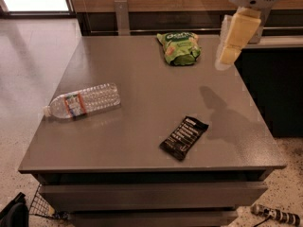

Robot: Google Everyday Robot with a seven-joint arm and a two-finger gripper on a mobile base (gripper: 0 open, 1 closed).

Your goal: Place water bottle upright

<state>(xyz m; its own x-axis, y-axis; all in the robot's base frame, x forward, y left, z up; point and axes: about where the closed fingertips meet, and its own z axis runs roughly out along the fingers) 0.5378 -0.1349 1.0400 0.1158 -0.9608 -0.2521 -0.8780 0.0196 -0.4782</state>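
Note:
The water bottle is a clear ribbed plastic bottle with a red, white and blue label. It lies on its side near the left edge of the grey table, with its white cap pointing left. My gripper hangs in the air at the upper right, above the table's far right corner. It is far from the bottle and holds nothing that I can see. Its shadow falls on the table's right side.
A green snack bag lies at the table's far middle. A black snack bar lies at the front right. A dark counter stands to the right of the table. A wire basket sits on the floor at the lower left.

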